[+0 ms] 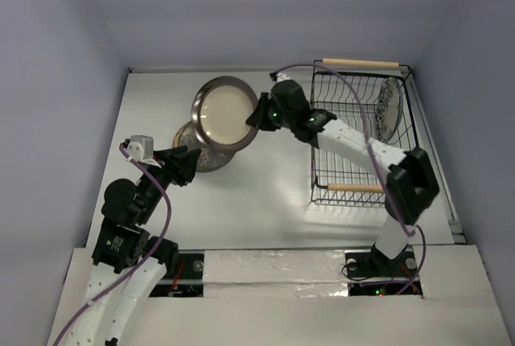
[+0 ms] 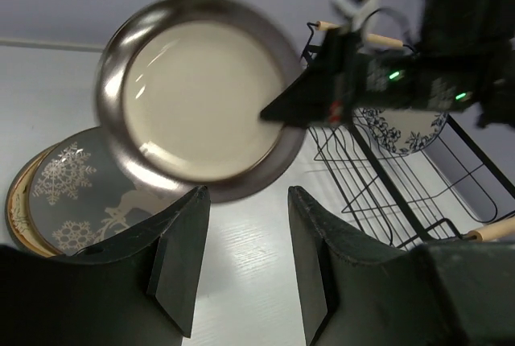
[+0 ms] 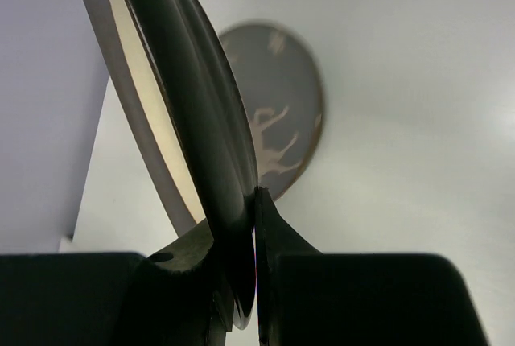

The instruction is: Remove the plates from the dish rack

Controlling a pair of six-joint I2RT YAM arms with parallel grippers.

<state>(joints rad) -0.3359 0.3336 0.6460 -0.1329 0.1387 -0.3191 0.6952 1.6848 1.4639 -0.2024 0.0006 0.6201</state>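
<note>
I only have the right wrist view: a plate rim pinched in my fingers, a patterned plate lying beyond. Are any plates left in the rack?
Observer: Yes. One white plate with a blue floral pattern stands on edge at the right side of the dish rack.
Operator: Where is the left gripper?
Observer: The left gripper is at the near edge of the tan plate, jaws open, holding nothing.
Operator: Am I lined up over that tan plate?
Observer: Only partly. From above, your cream-centred plate overlaps just its far side. I cannot tell how high it is above it.
</note>
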